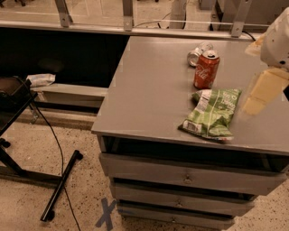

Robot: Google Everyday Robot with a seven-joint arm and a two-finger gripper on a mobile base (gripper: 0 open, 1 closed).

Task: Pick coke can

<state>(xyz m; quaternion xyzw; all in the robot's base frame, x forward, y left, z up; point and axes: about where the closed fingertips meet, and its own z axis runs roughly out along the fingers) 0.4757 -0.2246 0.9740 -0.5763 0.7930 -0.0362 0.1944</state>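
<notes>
The coke can [206, 69] is red with white script and a silver top. It stands upright on the grey table [153, 94], right of the middle. A plain silver can [198, 53] lies on its side just behind it. A green chip bag [212, 113] lies flat in front of it. My gripper [262, 92] is at the right edge of the view, pale and blurred, to the right of the coke can and chip bag and apart from both. The white arm body [276, 43] is above it.
The table has drawers [185, 178] below its front edge. A black stand with a cable [54, 180] is on the floor at the left. A railing [126, 13] runs behind the table. A blue X mark [106, 213] is on the floor.
</notes>
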